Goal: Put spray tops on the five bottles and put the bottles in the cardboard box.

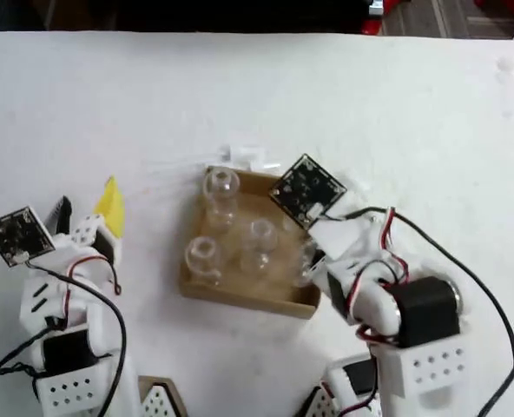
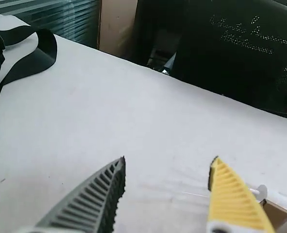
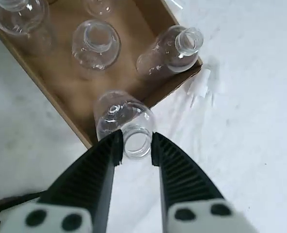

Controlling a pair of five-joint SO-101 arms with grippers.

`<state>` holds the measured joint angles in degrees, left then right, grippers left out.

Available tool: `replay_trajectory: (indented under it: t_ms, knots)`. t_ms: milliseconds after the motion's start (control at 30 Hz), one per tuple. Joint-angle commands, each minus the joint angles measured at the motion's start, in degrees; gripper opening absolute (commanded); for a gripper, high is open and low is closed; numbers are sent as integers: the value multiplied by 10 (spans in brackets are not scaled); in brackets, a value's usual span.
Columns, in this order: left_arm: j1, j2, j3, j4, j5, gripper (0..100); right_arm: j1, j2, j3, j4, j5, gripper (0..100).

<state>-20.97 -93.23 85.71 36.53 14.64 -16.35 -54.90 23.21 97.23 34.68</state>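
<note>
The far half of the table lies open from left to right, and so does the bare strip between the left arm and the cardboard box. The left gripper, jaws spread, has only tabletop ahead of it. The white spray tops lie just beyond the box's far wall and narrow that approach. Inside the box, the other bottles stand with small gaps between them. The box's right side is blocked. The right gripper sits there with its fingers hugging the neck of a tilted bottle at the corner, and the right arm fills the near right.
</note>
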Motion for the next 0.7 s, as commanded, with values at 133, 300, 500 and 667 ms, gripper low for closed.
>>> replay_trajectory:
  t_ms: [133, 300, 500, 667]
  knots:
    - [-5, -7, 8, -18, 5, 260, -36, -3, 16, 0, 10, 17]
    - [-4, -7, 13, -20, 4, 260, -86, -3, 77, -22, 10, 17]
    - [-4, -7, 15, -20, 4, 260, -87, -4, 126, -66, 11, 18]
    - [-4, -7, 15, -20, 4, 260, -87, -8, 126, -65, 11, 57]
